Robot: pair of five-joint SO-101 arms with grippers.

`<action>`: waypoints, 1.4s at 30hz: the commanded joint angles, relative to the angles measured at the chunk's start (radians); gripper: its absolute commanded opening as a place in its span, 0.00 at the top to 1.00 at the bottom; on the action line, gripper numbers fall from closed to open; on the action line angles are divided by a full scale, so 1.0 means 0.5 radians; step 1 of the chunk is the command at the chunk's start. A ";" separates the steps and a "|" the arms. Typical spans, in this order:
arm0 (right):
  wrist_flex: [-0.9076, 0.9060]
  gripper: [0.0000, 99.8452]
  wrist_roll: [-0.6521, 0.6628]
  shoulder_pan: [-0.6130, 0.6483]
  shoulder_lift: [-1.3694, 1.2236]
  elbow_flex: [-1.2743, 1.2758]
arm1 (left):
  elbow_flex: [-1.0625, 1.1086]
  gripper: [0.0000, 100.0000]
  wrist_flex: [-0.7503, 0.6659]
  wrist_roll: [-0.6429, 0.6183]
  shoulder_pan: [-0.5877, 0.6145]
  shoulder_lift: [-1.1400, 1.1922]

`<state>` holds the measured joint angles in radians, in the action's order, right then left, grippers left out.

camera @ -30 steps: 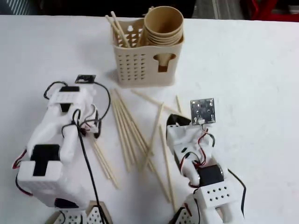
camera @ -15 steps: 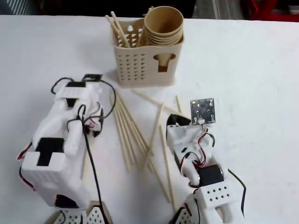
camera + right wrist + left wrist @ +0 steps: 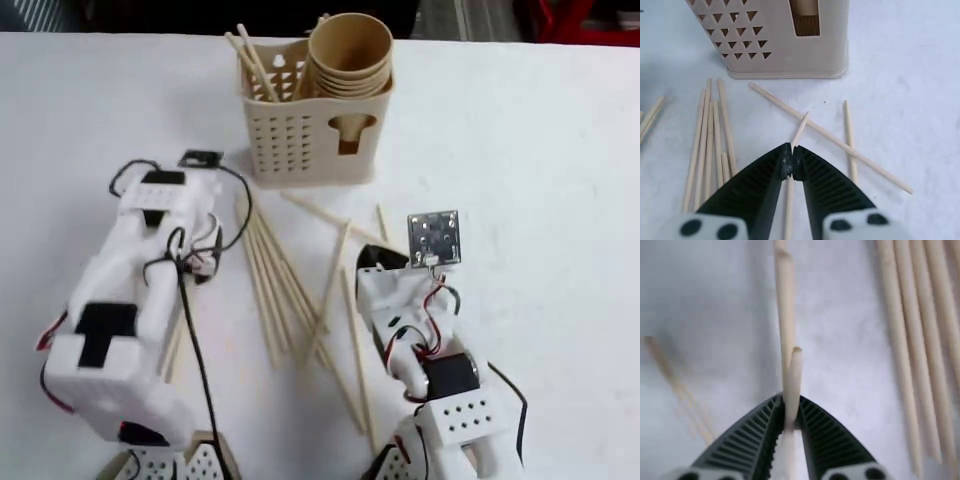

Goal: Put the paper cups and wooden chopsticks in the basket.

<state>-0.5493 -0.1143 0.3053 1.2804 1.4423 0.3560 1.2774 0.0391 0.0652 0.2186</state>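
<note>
My left gripper (image 3: 790, 409) is shut on two wooden chopsticks (image 3: 786, 315), which hang above the table. In the high view their lower ends (image 3: 174, 345) stick out beside the left arm (image 3: 150, 260). My right gripper (image 3: 791, 161) is shut with nothing in it, its tips just over a loose chopstick (image 3: 799, 131). Several loose chopsticks (image 3: 280, 280) lie fanned out between the two arms. The beige basket (image 3: 300, 140) stands at the back, with a stack of paper cups (image 3: 350, 50) and a few chopsticks (image 3: 255, 65) inside.
The right arm (image 3: 420, 320) rests low at the front right. The white table (image 3: 540, 180) runs wide on both sides of the basket. More loose chopsticks (image 3: 832, 136) lie crossed between the right gripper and the basket's foot.
The left arm has picked two chopsticks up from the table at the front left and carried them a little toward the basket. The right arm has not moved.
</note>
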 commanded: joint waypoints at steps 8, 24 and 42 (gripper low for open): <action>0.038 0.98 0.000 -0.014 0.026 -0.015 | -0.061 0.98 0.110 0.040 -0.032 -0.756; 0.035 0.98 0.000 -0.017 0.026 -0.015 | -1.031 0.98 0.555 0.037 -0.284 -0.876; 0.038 0.98 0.000 -0.008 0.026 -0.015 | -1.694 0.98 0.344 0.021 -0.511 -0.873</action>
<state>-0.5493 -0.1143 0.3053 1.2804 1.4423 -0.4342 1.5305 0.0483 -0.1450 -0.1695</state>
